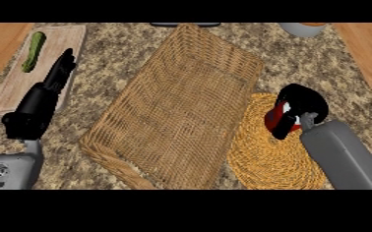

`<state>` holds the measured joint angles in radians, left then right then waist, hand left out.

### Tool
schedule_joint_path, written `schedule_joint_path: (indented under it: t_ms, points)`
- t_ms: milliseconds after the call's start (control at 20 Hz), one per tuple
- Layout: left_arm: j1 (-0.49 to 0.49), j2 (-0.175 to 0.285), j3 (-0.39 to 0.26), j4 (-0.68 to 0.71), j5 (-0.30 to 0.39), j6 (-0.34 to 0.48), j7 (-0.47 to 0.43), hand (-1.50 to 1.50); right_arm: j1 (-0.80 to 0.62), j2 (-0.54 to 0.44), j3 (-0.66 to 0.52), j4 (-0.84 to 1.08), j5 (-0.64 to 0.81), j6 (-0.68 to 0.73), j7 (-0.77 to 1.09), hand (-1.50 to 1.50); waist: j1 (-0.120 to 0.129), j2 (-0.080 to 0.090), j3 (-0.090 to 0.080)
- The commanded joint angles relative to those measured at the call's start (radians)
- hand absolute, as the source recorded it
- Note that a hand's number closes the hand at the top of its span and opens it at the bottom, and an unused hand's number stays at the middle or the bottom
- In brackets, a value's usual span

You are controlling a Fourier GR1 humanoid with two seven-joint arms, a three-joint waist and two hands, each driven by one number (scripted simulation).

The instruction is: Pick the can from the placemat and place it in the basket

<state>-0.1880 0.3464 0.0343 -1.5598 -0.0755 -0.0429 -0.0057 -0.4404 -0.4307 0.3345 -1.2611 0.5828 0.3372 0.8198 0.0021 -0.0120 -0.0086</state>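
**Counter** (109,44): a speckled stone top is being shown across the whole view, and wood strips are being glimpsed at both upper corners.

**Basket** (181,108): a large, shallow, rectangular wicker piece is being displayed at the centre, set diagonally. Nothing is being carried in it.

**Placemat** (269,162): a round mat of coiled yellow fibre is being shown at lower right. Its left edge is being met by the basket's right side.

**Cutting board** (54,39): a pale wooden board is being seen at upper left.

**Right forearm** (338,152): a grey limb is being brought in from the lower right corner, over the placemat's right part.

**Left hand** (44,98): a black hand is being held at the left, over the board's right edge. Its fingers are being kept straight and pointed up the view, and nothing is being gripped.

**Right hand** (305,101): black fingers are being curled round the can at the placemat's upper edge.

**Can** (277,117): a red can with a white patch is being clasped, tilted, in the right hand over the placemat's upper rim, beside the basket. Contact with the mat cannot be told.

**Green vegetable** (33,51): a long piece is being shown lying on the board.

**Grey vessel** (301,28): it is being cut off by the top edge.
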Motion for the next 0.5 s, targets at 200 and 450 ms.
schedule_joint_path:
  t_ms: [200,450]
  points:
    - [0.071,-0.001,0.021,-0.041,-0.013,0.021,-0.006,0.0,0.432,-0.159,0.064,-0.408,0.208,-0.253,0.021,1.5,-0.055,-0.006,0.008]
    - [0.06,0.004,0.03,-0.019,-0.005,0.004,-0.011,0.0,0.484,-0.205,-0.056,-0.668,0.261,-0.398,0.057,1.5,-0.05,-0.003,0.007]
